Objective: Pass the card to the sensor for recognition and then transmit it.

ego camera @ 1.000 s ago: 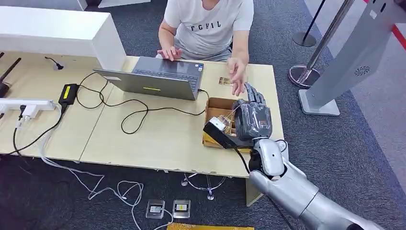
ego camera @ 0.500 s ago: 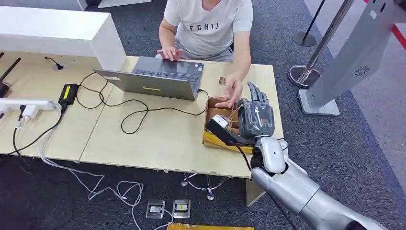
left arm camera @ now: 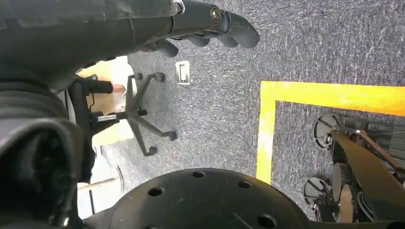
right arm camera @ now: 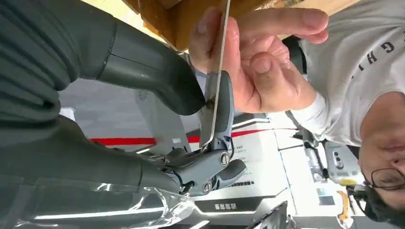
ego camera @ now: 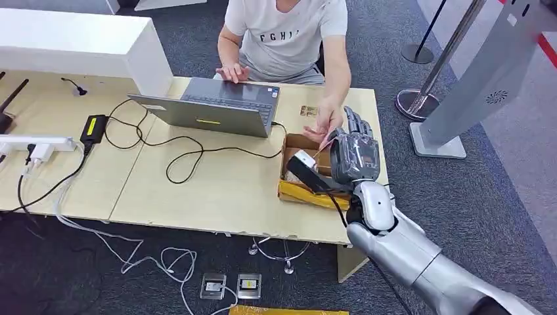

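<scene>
Card (right arm camera: 216,81): thin, seen edge-on, pinched between my right hand's (ego camera: 353,156) thumb and fingers (right arm camera: 223,107) above the cardboard box (ego camera: 293,191); a person's hand (right arm camera: 253,62) also grips it. My left hand (left arm camera: 143,21): fingers curled, holding nothing.

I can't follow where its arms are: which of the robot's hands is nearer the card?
The right hand: it pinches the card together with a person's hand. The left hand hangs over the floor.

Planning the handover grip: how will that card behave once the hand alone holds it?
Seen edge-on, the card stays straight between the right hand and the person's hand, so probably stiff. It looks very thin, likely light. Its glossy face may slip from a shallow pinch.
</scene>
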### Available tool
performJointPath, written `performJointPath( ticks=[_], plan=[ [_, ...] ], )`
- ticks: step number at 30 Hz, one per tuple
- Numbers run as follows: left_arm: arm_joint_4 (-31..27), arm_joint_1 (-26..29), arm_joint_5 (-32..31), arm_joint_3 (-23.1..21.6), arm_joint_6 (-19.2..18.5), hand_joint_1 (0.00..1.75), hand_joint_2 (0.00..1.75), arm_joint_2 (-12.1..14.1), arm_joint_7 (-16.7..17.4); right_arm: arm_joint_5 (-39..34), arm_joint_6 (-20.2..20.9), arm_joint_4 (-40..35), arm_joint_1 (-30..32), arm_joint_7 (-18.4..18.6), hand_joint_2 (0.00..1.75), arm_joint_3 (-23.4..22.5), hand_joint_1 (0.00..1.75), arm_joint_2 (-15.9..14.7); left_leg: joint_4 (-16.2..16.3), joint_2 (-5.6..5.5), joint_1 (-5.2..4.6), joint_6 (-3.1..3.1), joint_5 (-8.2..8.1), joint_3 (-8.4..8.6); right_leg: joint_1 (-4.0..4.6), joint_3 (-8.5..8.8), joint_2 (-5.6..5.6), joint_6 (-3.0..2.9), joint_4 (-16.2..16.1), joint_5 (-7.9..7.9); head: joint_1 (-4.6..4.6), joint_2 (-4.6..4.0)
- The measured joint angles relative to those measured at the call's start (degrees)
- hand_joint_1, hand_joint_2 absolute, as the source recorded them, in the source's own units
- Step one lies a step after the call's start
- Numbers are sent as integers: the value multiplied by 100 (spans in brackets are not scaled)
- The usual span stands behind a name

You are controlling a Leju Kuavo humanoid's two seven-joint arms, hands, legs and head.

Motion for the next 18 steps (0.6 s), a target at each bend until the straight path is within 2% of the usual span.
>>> performJointPath(
  ticks=[1, 2, 9, 18],
  plan=[
    [0, 0, -2, 0, -7, 0, 0, 0, 0, 2, 0, 13, -7, 0, 175, 0, 5, 0, 0, 0, 0, 0, 0, 0, 0, 0, 0, 0, 0, 0, 0, 0],
    [0, 0, -4, 0, -15, 0, 0, 0, 0, 7, 2, 24, -12, 0, 175, 0, 0, 0, 0, 0, 0, 0, 0, 0, 0, 0, 0, 0, 0, 0, 0, 0],
    [0, 0, 11, 0, -2, 0, 0, 0, 35, 153, -195, 103, -58, 79, 175, 28, 0, 18, 0, 0, 0, 0, 0, 0, 0, 0, 0, 0, 0, 0, 0, 0],
    [0, 1, 11, 0, -18, 0, 0, 0, 57, 146, -181, 175, -150, 81, 175, 109, 0, 31, 0, 0, 0, 0, 0, 0, 0, 0, 0, 0, 0, 0, 0, 0]
  ],
)
